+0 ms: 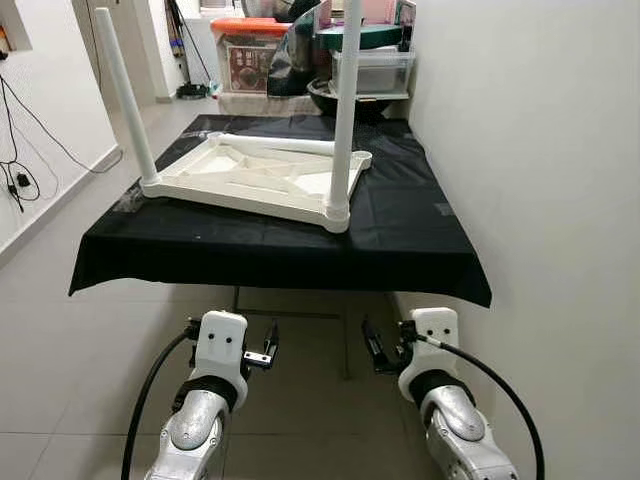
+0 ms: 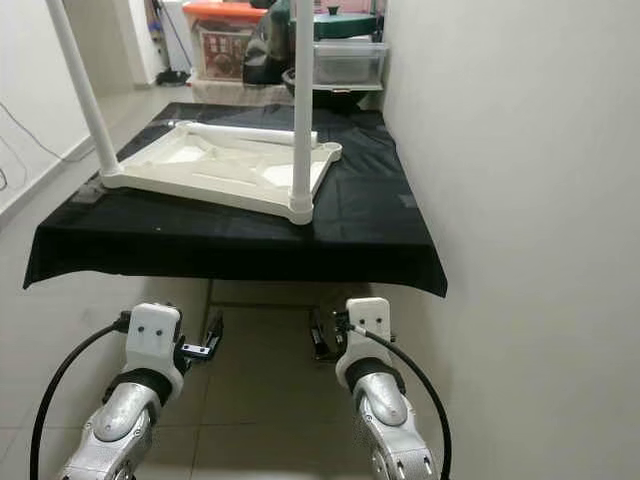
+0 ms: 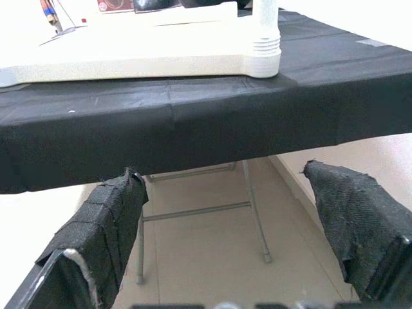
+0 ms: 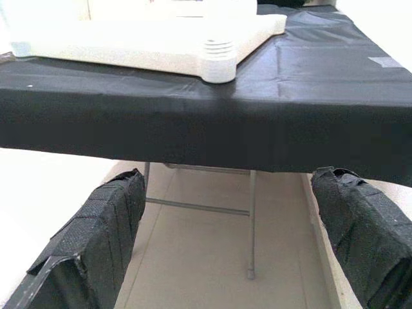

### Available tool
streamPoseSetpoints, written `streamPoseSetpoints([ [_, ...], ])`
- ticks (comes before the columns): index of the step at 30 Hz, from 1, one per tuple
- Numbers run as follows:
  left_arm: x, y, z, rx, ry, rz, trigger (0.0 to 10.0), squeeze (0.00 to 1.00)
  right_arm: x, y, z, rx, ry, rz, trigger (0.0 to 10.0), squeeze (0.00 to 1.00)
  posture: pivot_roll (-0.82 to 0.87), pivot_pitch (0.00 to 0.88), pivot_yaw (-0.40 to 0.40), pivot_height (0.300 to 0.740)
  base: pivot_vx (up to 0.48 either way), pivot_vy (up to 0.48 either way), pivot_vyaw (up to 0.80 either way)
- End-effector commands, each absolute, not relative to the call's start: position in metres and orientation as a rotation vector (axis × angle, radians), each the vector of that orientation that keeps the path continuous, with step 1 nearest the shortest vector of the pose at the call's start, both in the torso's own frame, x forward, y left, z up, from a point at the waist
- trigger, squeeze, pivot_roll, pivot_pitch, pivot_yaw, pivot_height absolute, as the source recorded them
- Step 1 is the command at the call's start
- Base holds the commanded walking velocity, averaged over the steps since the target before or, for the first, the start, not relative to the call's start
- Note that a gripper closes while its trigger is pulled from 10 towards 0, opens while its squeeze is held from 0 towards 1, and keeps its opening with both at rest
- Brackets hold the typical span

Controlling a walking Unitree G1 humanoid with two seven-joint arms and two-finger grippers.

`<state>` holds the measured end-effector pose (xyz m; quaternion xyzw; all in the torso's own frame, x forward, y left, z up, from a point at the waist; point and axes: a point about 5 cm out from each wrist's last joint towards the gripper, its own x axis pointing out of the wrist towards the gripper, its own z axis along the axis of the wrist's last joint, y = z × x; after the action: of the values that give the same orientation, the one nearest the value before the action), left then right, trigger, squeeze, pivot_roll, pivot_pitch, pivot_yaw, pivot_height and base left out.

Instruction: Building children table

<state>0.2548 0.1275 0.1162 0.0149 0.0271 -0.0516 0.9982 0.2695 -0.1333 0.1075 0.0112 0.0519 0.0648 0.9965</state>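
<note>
A narrow tiled room holds a folding table draped in a black cloth (image 1: pixel 400 240), set close to the right-hand wall. Below its front edge, the left gripper (image 3: pixel 225 238) hangs with its two padded fingers spread wide and nothing between them; the right gripper (image 4: pixel 225 238) hangs likewise, wide apart and empty, touching nothing. On the cloth above lies the white children's table top (image 1: pixel 255 178), upside down, with two legs (image 1: pixel 345 110) standing upright in its near corners and a third leg (image 1: pixel 285 146) lying loose across it. Storage boxes (image 1: pixel 250 50) stand behind.
</note>
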Motion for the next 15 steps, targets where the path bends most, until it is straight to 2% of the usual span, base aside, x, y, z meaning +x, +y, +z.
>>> streamPoseSetpoints([
  [1,0.2542,0.1250,0.1165,0.035,0.048,-0.115,10.0,0.00,0.2705,-0.1335,0.1077,0.016,0.097,0.126,10.0,0.00,0.04,0.000,-0.030,0.740,0.000,0.000,0.00],
  [3,0.2543,0.1245,0.1164,0.034,0.047,-0.117,10.0,0.00,0.2703,-0.1333,0.1074,0.016,0.098,0.126,10.0,0.00,0.03,0.000,-0.027,0.740,0.277,0.000,0.00],
  [7,0.2539,0.1216,0.1158,0.036,0.048,-0.132,10.0,0.00,0.2704,-0.1324,0.1063,0.016,0.102,0.128,10.0,0.00,0.03,0.000,-0.027,0.740,0.000,0.000,0.00],
  [15,0.2529,0.1205,0.1146,0.037,0.053,-0.140,10.0,0.00,0.2707,-0.1318,0.1063,0.019,0.100,0.126,10.0,0.00,0.04,0.000,-0.029,0.740,0.298,0.000,0.00],
])
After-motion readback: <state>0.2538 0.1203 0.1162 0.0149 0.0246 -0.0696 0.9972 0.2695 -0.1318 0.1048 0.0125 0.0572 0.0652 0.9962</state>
